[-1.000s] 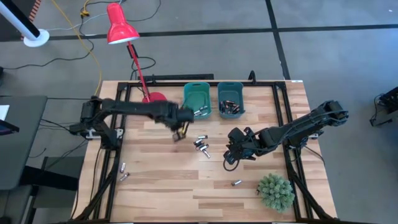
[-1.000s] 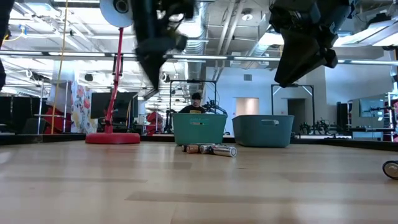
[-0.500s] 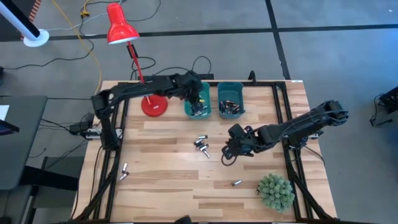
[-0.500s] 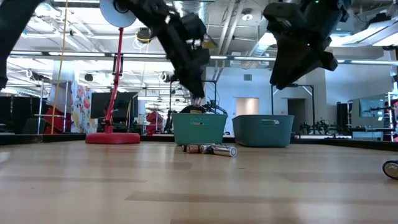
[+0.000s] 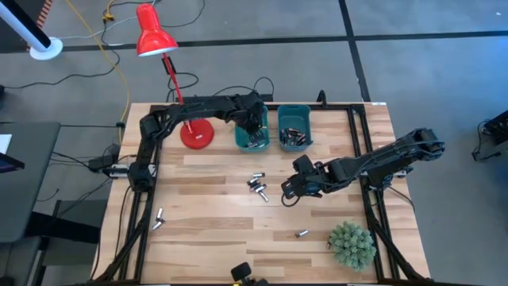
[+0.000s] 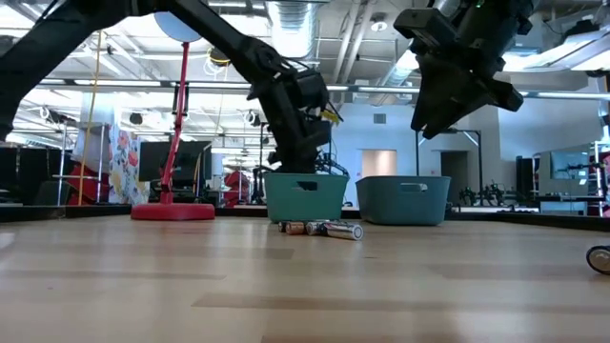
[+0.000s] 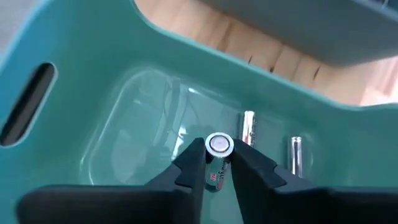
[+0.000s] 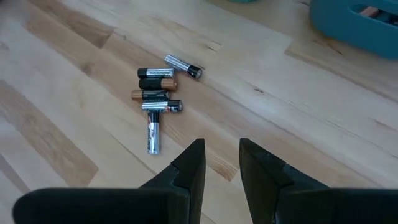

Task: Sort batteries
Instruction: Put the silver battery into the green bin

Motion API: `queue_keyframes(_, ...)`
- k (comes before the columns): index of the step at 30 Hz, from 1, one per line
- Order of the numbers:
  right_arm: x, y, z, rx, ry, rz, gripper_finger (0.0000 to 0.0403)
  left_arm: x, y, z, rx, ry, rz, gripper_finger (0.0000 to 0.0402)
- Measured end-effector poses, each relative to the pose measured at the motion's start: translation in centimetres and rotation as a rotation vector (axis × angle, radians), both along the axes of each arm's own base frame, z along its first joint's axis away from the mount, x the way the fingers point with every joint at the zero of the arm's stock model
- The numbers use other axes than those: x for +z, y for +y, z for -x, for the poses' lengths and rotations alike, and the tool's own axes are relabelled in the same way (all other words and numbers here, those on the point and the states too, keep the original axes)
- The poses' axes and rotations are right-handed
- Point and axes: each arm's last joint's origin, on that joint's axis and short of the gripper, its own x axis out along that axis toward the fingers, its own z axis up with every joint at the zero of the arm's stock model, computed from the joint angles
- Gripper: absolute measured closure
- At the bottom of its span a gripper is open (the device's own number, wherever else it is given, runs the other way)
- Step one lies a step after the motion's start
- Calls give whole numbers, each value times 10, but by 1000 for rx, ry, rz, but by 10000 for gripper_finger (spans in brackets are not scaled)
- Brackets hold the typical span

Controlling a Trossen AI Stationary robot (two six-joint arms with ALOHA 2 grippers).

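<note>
Two smooth teal plastic bins sat at the wood-grain worktop's far edge; the left gripper pinched a silvery cylindrical battery inside the left bin. Mid-worktop, loose batteries clustered before the right gripper, slightly spread, empty.

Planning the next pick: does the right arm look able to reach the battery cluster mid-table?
Probably yes: the right pincer hangs open and empty just beside the battery cluster, with bare wood between them.
</note>
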Motion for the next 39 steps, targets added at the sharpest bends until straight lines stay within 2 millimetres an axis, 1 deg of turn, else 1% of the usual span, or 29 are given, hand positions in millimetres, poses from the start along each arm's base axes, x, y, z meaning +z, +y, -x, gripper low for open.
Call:
queue_keyframes(4, 0, 2, 1, 12, 4, 3, 287, 4, 0, 0, -3, -6, -6, 290)
queue_keyframes(7, -1, 2, 2, 15, 14, 6, 287, 4, 0, 2, 1, 5, 0, 271)
queue_keyframes(10, -1, 2, 2, 33, 29, 8, 287, 4, 0, 3, 2, 12, 4, 263)
queue_keyframes(15, -1, 2, 2, 42, 32, 6, 279, 4, 0, 3, -23, 24, -17, 262)
queue_keyframes(17, -1, 2, 2, 44, 33, 7, 275, 7, -1, 4, -35, 40, -18, 261)
queue_keyframes(20, -1, 2, 2, 45, 37, 9, 266, 21, 1, 1, -45, 29, -34, 261)
queue_keyframes(25, -2, 2, 4, 46, 50, 12, 247, 57, 2, 0, -22, 16, -26, 260)
queue_keyframes(27, -2, 3, 4, 51, 50, 13, 239, 72, -3, 0, -34, 33, -21, 260)
queue_keyframes(29, -2, 5, 4, 71, 54, 15, 233, 88, -12, 3, -48, 53, -12, 260)
queue_keyframes(32, -2, 11, 5, 130, 63, 8, 230, 110, -36, 7, -64, 39, 1, 260)
queue_keyframes(34, -2, 15, 6, 179, 75, -1, 232, 120, -57, 9, -93, 21, 4, 260)
queue_keyframes(36, -2, 20, 7, 229, 85, 9, 236, 127, -83, 12, -129, -27, -3, 260)
queue_keyframes(38, -2, 27, 9, 279, 93, 25, 241, 129, -108, 16, -157, -92, -5, 260)
queue_keyframes(39, -2, 30, 11, 303, 96, 33, 243, 127, -121, 19, -170, -121, -1, 260)
